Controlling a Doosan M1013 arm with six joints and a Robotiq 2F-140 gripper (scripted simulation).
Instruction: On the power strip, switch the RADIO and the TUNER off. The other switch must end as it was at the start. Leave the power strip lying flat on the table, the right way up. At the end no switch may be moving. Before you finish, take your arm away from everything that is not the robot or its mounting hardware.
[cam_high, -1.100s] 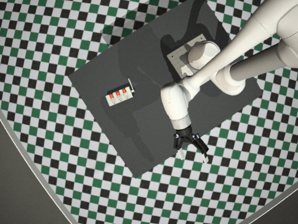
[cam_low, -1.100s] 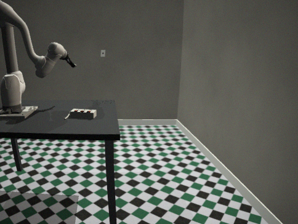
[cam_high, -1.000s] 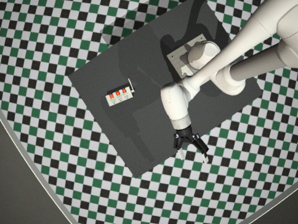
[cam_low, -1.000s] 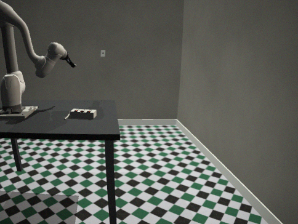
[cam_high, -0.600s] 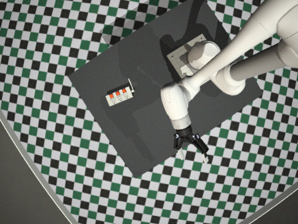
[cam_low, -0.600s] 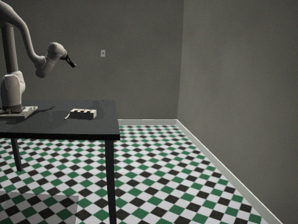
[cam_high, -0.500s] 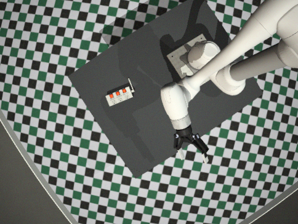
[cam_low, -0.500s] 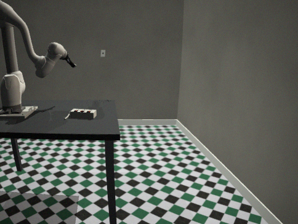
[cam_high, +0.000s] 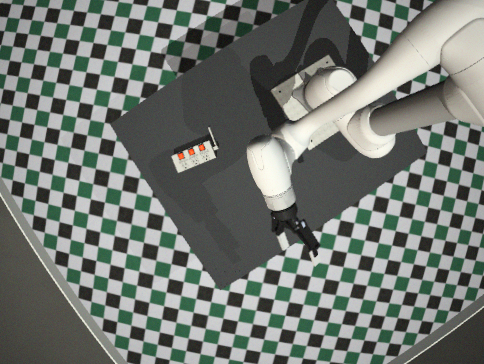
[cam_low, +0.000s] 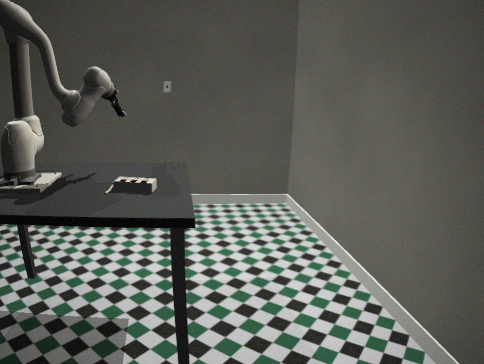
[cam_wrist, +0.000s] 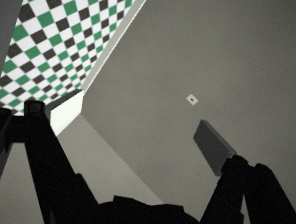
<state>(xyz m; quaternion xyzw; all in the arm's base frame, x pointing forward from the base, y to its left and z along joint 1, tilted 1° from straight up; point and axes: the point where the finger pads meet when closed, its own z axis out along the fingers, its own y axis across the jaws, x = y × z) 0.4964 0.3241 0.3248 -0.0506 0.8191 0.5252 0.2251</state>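
Approach is the step in hand: with jaws wide and empty, the gripper (cam_high: 296, 239) hangs high, well apart at four o'clock from the strip (cam_high: 195, 157) lying flat on the tabletop (cam_high: 350, 165), so descend tip-down over one switch.

One power strip (cam_high: 195, 156), three red switches (cam_high: 191, 151).
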